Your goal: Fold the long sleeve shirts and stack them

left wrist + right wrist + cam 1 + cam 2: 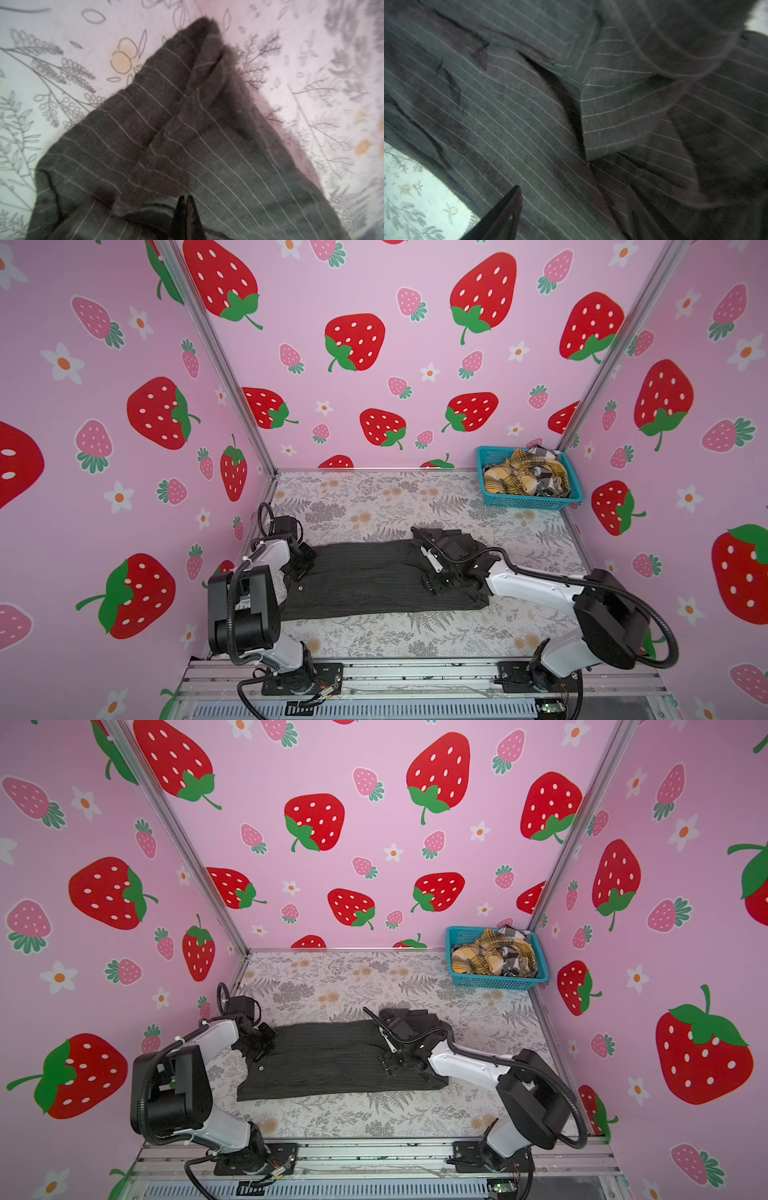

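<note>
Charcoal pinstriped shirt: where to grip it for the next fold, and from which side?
Probably the pinstriped shirt at its right end's near corner, coming from the right: it lies flat as a long band, so only edges offer purchase.

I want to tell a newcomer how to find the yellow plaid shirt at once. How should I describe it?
Look at the far right corner of the floral-patterned table, where a turquoise plastic mesh basket stands. A mustard-yellow plaid cloth shirt lies crumpled inside it. A black-and-white checked shirt is tangled beside it there, but only this one is yellow.
</note>
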`<state>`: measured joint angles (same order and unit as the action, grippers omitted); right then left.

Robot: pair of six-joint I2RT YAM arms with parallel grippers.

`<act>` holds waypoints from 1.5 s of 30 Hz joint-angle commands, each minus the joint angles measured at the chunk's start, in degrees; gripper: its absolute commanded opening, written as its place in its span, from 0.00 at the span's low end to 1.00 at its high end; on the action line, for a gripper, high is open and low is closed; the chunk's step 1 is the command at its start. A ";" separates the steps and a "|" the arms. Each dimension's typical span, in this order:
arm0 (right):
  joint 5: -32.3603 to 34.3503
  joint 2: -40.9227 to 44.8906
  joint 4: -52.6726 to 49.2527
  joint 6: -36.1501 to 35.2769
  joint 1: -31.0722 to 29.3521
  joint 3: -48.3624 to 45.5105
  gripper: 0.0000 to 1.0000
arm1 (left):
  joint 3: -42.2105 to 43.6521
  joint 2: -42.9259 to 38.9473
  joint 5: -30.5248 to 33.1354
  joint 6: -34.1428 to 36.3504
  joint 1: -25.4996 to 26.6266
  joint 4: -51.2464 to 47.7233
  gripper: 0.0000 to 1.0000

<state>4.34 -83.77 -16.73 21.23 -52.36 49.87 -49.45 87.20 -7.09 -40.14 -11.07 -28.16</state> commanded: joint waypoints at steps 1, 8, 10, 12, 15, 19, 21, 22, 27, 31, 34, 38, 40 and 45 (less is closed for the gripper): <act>2.61 4.26 -3.17 5.14 4.55 5.84 0.81 | -2.15 -6.09 0.07 -0.35 0.61 -1.94 0.00; -0.67 -14.69 -9.06 3.90 20.66 24.05 0.70 | -3.49 -12.20 -0.44 1.51 1.90 -4.78 0.00; -3.94 -21.85 -9.03 2.77 23.75 30.09 0.67 | -3.12 -12.27 -0.40 1.96 1.92 -4.88 0.00; -5.39 -27.65 -9.27 1.49 24.84 35.18 0.66 | -2.76 -11.85 -0.38 2.34 1.87 -4.78 0.00; -7.43 -32.94 -9.11 -0.40 24.76 39.74 0.68 | -2.54 -10.80 -0.40 2.52 1.82 -4.38 0.00; -11.44 -35.26 -7.72 -1.55 23.28 39.46 0.69 | -2.55 -9.63 -2.27 2.52 1.78 -3.61 0.00; -11.82 -36.10 -7.70 -2.05 22.04 39.38 0.68 | -2.63 -9.31 -2.21 2.55 1.79 -3.48 0.00; -12.33 -36.73 -7.68 -1.95 21.63 39.37 0.66 | -2.55 -9.09 -2.22 2.48 1.78 -3.31 0.00; -13.37 -38.69 -7.50 1.52 21.16 38.04 0.52 | -2.20 -8.88 -1.91 2.44 1.84 -2.95 0.00; -12.44 -40.04 -9.87 5.36 21.77 39.55 0.48 | -2.15 -8.69 -1.90 2.53 1.58 -3.05 0.00; -12.08 -40.19 -9.52 6.66 21.77 40.44 0.39 | -2.27 -8.64 -1.91 2.48 1.42 -3.02 0.00; -11.37 -40.50 -10.64 6.32 21.69 43.36 0.08 | -2.31 -8.45 -1.88 2.64 1.15 -2.89 0.00; -11.08 -38.42 -10.17 6.15 21.44 43.30 0.00 | -2.16 -8.35 -1.98 2.70 0.93 -2.94 0.00; -9.13 -29.84 -8.36 6.00 19.36 40.00 0.00 | -1.24 -8.24 -2.03 2.44 0.73 -2.34 0.00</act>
<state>-6.52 -120.99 -25.50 27.11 -31.42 90.89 -51.51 78.39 -8.71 -37.74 -10.09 -30.63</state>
